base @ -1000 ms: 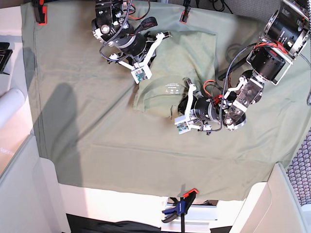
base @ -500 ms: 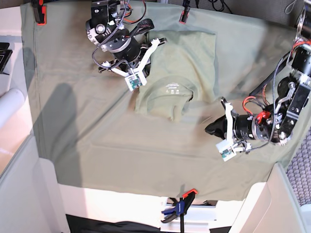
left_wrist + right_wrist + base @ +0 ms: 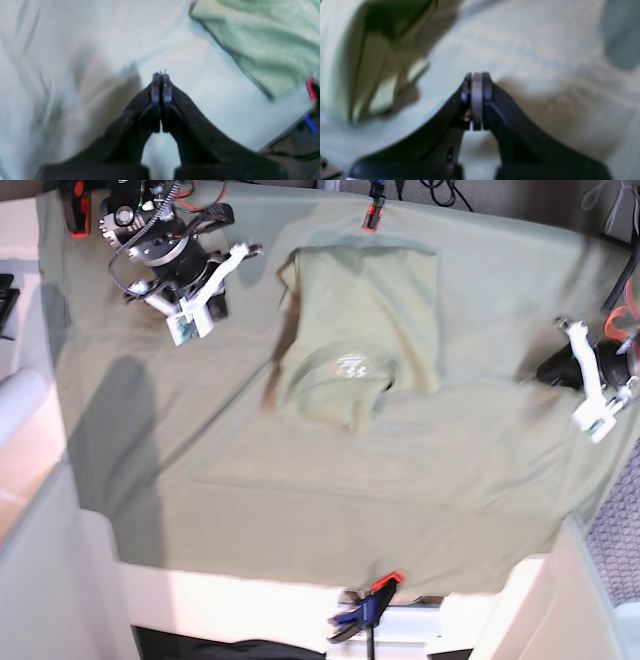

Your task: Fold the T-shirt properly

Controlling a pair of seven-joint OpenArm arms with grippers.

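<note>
The pale sage-green T-shirt (image 3: 362, 320) lies folded into a narrow upright rectangle at the middle back of the table, collar and white label print (image 3: 352, 365) toward the front. My right gripper (image 3: 220, 298) is shut and empty over the back left corner, well left of the shirt. My left gripper (image 3: 548, 370) is shut and empty near the table's right edge, well right of the shirt. The left wrist view shows its fingertips (image 3: 161, 75) closed on nothing; the right wrist view shows the same for its fingertips (image 3: 477, 75). Both wrist views are blurred.
A large sage-green sheet (image 3: 200, 440) covers the table. Clamps hold it at the back left (image 3: 78, 208), back centre (image 3: 372, 216) and front edge (image 3: 368, 608). A white roll (image 3: 20, 395) lies at the left. Blurred green cloth (image 3: 262, 37) shows in the left wrist view.
Both arms have pulled away from the T-shirt: the left arm swept out to the right edge, the right arm to the back left corner. The shirt stays folded.
</note>
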